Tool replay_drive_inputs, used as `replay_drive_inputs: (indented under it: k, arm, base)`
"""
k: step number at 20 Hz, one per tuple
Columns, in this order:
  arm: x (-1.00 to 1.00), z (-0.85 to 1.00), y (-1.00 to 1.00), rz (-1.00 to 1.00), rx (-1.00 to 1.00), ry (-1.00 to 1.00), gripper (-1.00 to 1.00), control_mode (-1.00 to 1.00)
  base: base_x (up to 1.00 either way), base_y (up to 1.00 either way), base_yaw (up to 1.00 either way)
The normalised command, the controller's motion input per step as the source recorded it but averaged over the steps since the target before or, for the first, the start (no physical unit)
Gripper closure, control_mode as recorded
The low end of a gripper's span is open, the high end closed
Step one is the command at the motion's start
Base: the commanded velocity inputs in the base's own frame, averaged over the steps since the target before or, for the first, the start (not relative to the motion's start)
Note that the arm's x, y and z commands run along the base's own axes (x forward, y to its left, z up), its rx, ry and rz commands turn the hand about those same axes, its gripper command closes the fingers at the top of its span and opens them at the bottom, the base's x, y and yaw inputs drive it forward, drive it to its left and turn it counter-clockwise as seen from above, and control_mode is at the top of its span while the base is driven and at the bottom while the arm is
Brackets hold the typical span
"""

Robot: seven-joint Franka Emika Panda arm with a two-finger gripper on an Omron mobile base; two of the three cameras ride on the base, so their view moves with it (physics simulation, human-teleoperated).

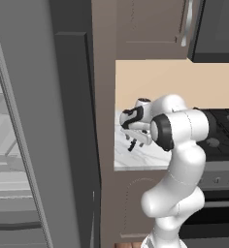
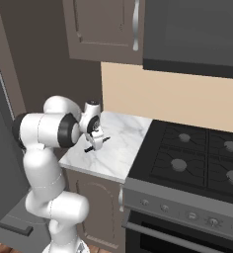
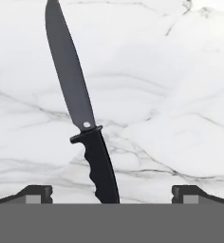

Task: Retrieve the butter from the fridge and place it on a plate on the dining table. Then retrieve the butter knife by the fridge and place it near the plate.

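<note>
The butter knife (image 3: 85, 123), with a grey blade and a black handle, lies flat on a small marble counter (image 2: 121, 148) beside the fridge (image 1: 73, 121). My gripper (image 3: 112, 192) hangs just above it, open, the handle running down between the two fingertips (image 3: 38, 193) without touching them. In the base views the gripper (image 1: 136, 140) (image 2: 96, 142) points down over the counter's fridge-side part, and the knife (image 2: 90, 148) shows as a dark sliver under it. The butter, the plate and the dining table are out of view.
A black stove (image 2: 197, 158) with several burners adjoins the counter on the right. Brown wall cabinets (image 2: 103, 24) and a dark hood (image 2: 192, 34) hang above. The fridge's shelves (image 1: 9, 160) show at the far left. The beige wall (image 1: 174, 77) backs the counter.
</note>
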Motion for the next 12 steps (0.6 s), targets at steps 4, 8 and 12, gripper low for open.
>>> replay_drive_inputs:
  k: [4, 8, 12]
  arm:
    - [0.2, -0.22, 0.0, 0.0, 0.0, 0.0, -1.0, -1.0]
    - [0.25, -0.25, 0.0, 0.0, 0.0, 0.0, -1.0, -1.0]
    - [0.21, -0.24, 0.0, 0.0, 0.0, 0.0, -1.0, -1.0]
  base:
    - [0.0, 0.0, 0.0]
    - [0.0, 0.0, 0.0]
    - [0.0, 0.0, 0.0]
